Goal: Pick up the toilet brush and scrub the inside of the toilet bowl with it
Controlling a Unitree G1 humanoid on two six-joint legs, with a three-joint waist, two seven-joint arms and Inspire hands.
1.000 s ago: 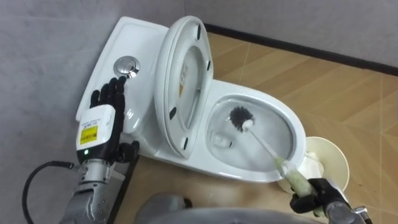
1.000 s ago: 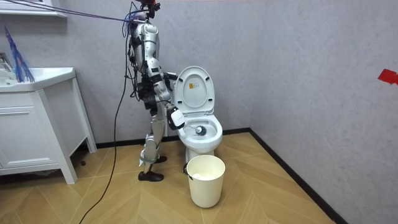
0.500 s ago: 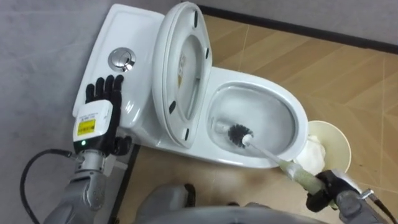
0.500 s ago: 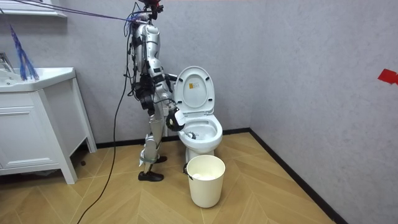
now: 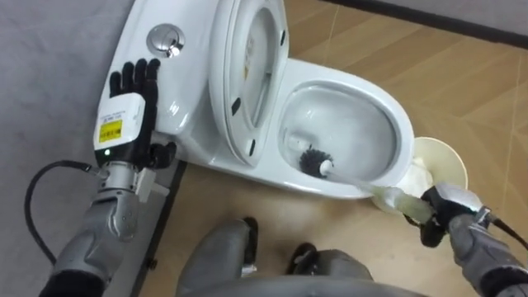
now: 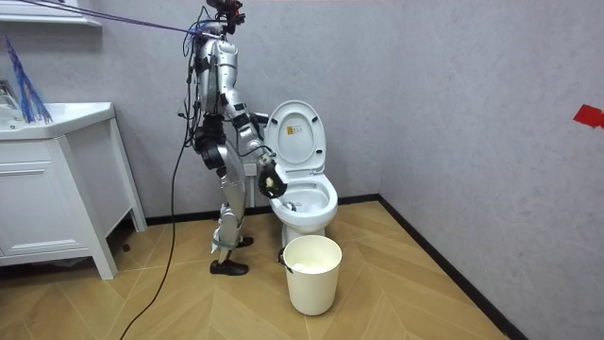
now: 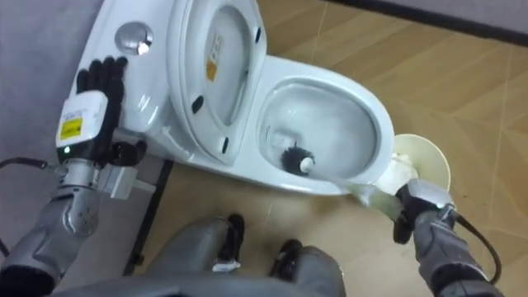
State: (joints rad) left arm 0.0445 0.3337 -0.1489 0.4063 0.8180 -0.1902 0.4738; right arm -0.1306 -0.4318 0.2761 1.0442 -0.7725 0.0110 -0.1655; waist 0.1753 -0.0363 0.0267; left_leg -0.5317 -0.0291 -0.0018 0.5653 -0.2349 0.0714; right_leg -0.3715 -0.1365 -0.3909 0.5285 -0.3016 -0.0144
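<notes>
Right hand (image 5: 443, 216): fingers grasp brush (image 5: 314, 162), head in bowl (image 5: 403, 124).
Left hand (image 5: 130, 111): fingers straight over cistern (image 5: 183, 82) (bracing, probably).

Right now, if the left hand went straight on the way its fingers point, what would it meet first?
Probably the flush button on the cistern lid; the left hand might pass just beside it.
</notes>
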